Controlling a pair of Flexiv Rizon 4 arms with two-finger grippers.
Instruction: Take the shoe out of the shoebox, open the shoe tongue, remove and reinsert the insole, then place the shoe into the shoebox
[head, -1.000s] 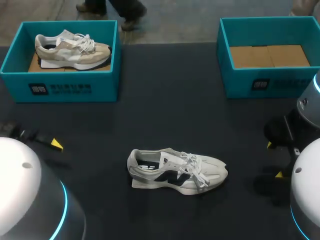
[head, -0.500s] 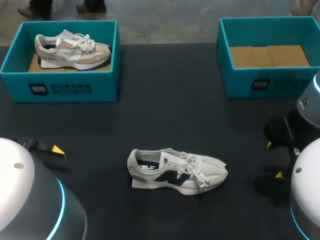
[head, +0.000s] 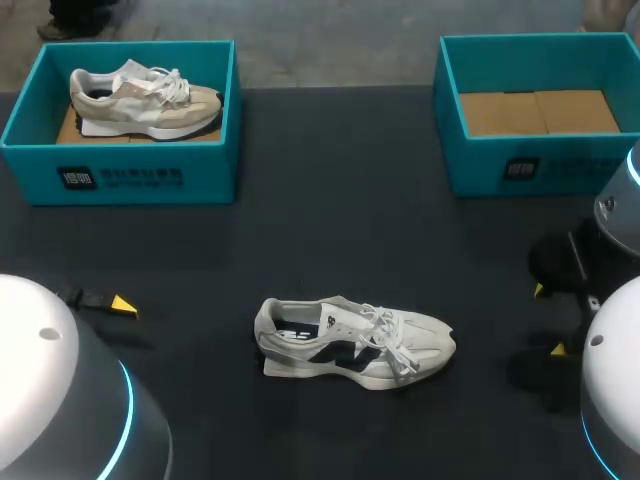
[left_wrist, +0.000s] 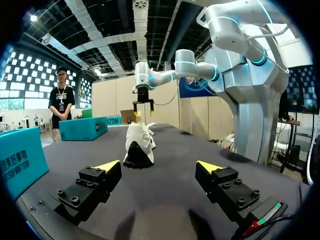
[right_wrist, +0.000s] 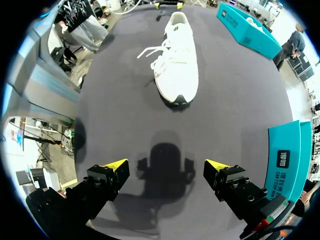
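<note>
Left gripper edged toward shoe, open, empty; right gripper motionless, open, empty; shoe lies crosswise, toe rightward.

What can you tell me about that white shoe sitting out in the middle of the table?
The white sneaker has a dark side mark, white laces and a pale sole. It stands upright on the dark table, toe toward the right gripper, heel toward the left gripper. Only the table touches it.
</note>
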